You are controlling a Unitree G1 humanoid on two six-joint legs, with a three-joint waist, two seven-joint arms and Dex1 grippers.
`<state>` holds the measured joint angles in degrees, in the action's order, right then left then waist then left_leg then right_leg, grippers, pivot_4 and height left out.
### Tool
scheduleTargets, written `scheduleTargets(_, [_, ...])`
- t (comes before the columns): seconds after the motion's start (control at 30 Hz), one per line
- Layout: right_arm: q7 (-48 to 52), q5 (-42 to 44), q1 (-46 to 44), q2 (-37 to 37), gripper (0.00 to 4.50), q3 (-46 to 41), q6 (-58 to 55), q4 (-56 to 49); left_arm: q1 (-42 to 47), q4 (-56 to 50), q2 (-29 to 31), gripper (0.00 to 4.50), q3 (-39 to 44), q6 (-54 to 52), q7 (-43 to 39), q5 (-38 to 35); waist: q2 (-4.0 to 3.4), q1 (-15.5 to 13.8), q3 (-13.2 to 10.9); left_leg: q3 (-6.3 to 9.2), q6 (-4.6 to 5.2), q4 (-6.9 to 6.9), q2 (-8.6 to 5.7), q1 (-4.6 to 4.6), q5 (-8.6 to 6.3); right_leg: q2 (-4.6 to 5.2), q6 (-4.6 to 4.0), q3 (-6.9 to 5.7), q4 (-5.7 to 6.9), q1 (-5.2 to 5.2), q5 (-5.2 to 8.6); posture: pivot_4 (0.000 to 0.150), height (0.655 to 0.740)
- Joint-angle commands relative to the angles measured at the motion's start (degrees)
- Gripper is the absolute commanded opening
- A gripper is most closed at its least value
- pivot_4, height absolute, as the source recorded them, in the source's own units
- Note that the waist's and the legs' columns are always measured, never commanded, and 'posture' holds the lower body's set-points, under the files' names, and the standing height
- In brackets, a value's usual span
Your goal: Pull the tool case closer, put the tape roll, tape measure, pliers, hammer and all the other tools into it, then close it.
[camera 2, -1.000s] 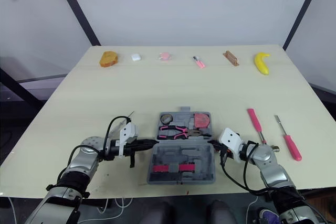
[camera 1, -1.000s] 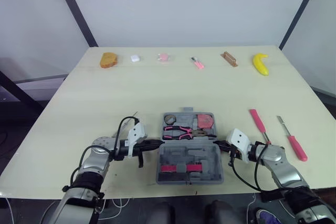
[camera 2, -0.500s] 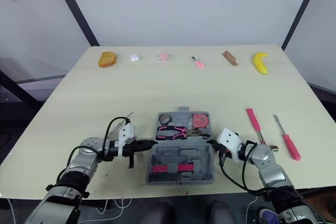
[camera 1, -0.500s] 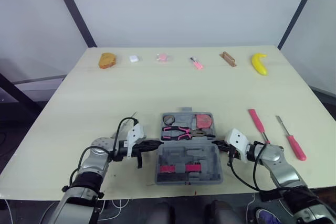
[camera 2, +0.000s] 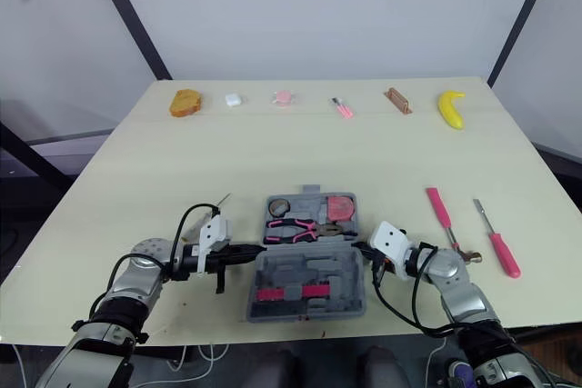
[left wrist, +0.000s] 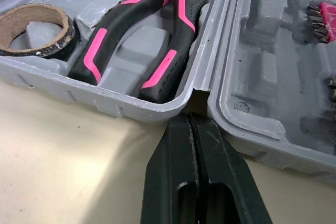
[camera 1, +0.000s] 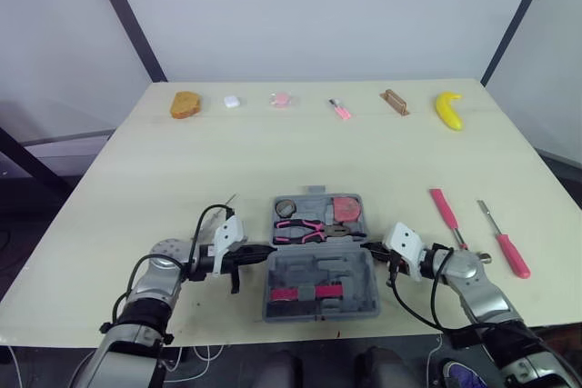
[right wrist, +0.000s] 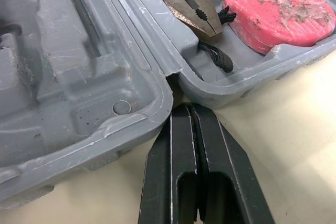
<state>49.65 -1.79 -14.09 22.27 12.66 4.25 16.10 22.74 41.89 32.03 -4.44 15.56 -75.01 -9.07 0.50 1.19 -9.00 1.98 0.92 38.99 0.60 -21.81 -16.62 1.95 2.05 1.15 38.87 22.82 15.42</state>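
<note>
The left gripper (camera 1: pixel 264 250) has its two black fingers pressed together, their tips at the notch where the two halves of the tool case (camera 1: pixel 350 272) join on its left side. The right gripper (camera 1: pixel 366 245) is likewise pinched together with nothing between its fingers, its tips at the matching notch on the case's right side.

The case lies open and flat near the near edge of the table (camera 1: pixel 273 161), between the two grippers. Its far half holds the tape roll (camera 1: pixel 285 207) at the left, the pliers (camera 1: pixel 300 227) with black-and-pink handles just near of it, and the red tape measure (camera 1: pixel 346 209) at the right. Its near half carries a pink strip of bits (camera 1: pixel 306 293).

To the right of the case, apart from it, lie a pink-handled tool (camera 1: pixel 445 208) and, further right, a screwdriver (camera 1: pixel 505 243) with a pink handle.

Along the far edge, from left to right, sit a piece of bread (camera 1: pixel 185 104), a small white object (camera 1: pixel 231 101), a pale pink object (camera 1: pixel 281 98), a small pink item (camera 1: pixel 341 111), a brown block (camera 1: pixel 394 102) and a banana (camera 1: pixel 448 110).
</note>
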Motion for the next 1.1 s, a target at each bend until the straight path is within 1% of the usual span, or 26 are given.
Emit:
scheduleTargets(0.03, [-0.7,0.2,-1.5,-0.9,0.02,0.6,2.0,-0.5,1.3,0.6,-0.6,0.0,0.6,1.4,0.2,-0.2,0.0,0.0,0.0,0.0,0.0,0.0,0.0,0.01,0.0,0.0,0.0,0.0,0.01,0.0,0.0,0.15,0.74])
scheduleTargets(0.37, [-1.3,-0.1,-1.3,-0.5,0.02,0.6,2.5,0.9,2.9,-0.7,-2.0,0.0,-0.2,0.0,0.0,0.2,0.0,-0.2,0.0,0.0,0.0,0.0,-0.01,0.0,0.0,0.01,0.0,-0.01,0.02,-0.01,0.0,0.15,0.74])
scheduleTargets(0.63, [-0.7,0.9,-0.5,1.1,0.02,-0.4,1.8,-0.7,2.8,-2.3,-2.8,0.0,-0.8,-1.0,-0.9,0.1,0.0,-0.5,0.0,0.0,0.0,0.0,-0.04,-0.02,0.0,0.05,0.01,-0.01,0.01,-0.01,-0.01,0.15,0.74])
scheduleTargets(0.83, [-0.5,1.5,0.0,2.4,0.02,-1.3,1.4,-1.8,4.0,-2.3,-4.7,0.0,-1.3,-1.5,-0.2,0.5,0.0,-0.6,0.0,0.01,0.0,0.01,-0.08,-0.05,0.0,0.08,0.02,-0.02,-0.01,-0.01,-0.01,0.15,0.74])
scheduleTargets(1.1, [-0.4,1.6,0.1,2.8,0.02,-2.0,1.0,-2.3,4.6,-1.7,-5.6,0.0,-1.5,-1.6,-0.2,0.9,0.01,-0.3,0.0,0.02,0.0,0.03,-0.07,-0.05,0.0,0.05,0.02,-0.02,-0.01,0.0,-0.01,0.15,0.74])
